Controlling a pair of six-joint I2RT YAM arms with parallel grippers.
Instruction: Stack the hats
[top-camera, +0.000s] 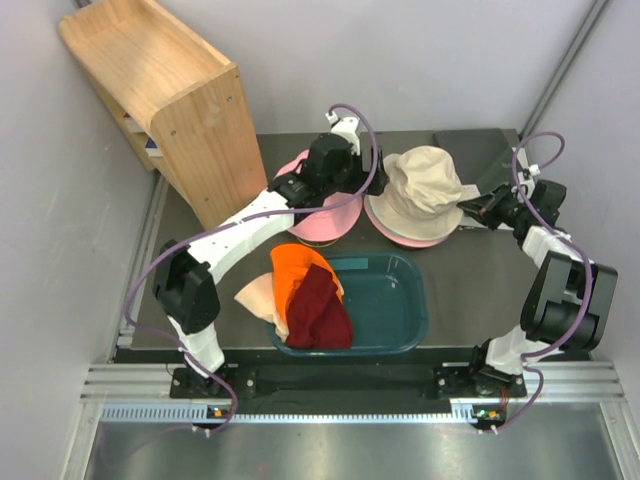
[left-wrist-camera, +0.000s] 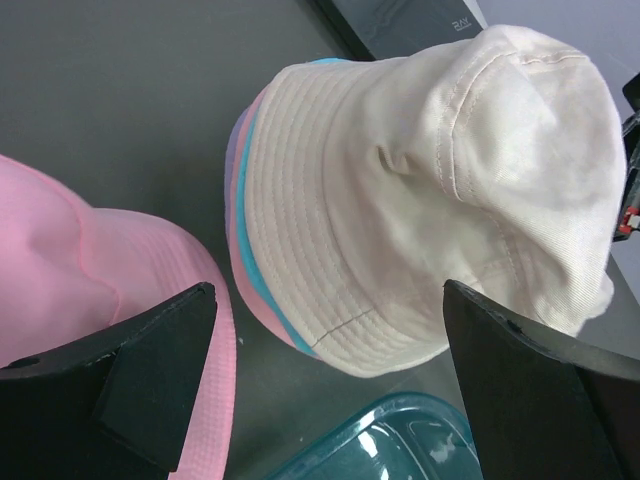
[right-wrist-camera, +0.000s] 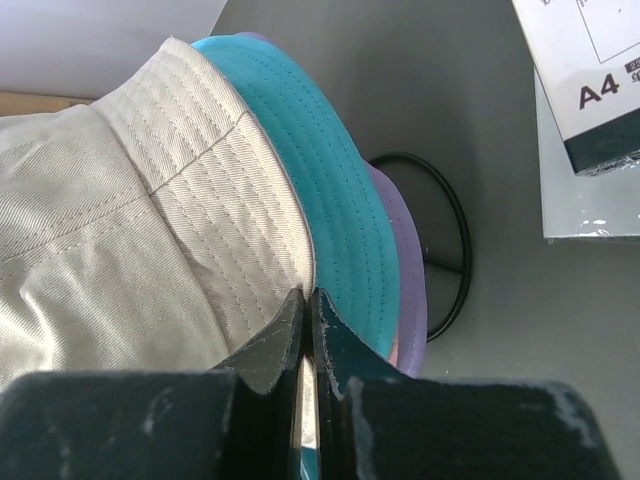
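Note:
A beige hat (top-camera: 425, 190) tops a stack at the back right, over a teal hat (right-wrist-camera: 320, 150), a lavender hat (right-wrist-camera: 405, 270) and a pink brim (left-wrist-camera: 262, 300). My right gripper (right-wrist-camera: 308, 295) is shut on the beige hat's brim edge, and shows in the top view (top-camera: 472, 210). A loose pink hat (top-camera: 318, 222) lies left of the stack. My left gripper (left-wrist-camera: 328, 300) is open and empty, hovering between the pink hat (left-wrist-camera: 70, 270) and the beige hat (left-wrist-camera: 420, 190). An orange cloth (top-camera: 300, 268), a maroon cloth (top-camera: 320, 312) and a peach cloth (top-camera: 256, 294) hang over the tub's left end.
A dark teal tub (top-camera: 390, 300) sits at the front middle. A wooden shelf (top-camera: 165, 95) leans at the back left. A black wire ring (right-wrist-camera: 455, 235) lies under the stack. A white A4 box (right-wrist-camera: 590, 80) and a dark flat box (top-camera: 470, 147) lie behind.

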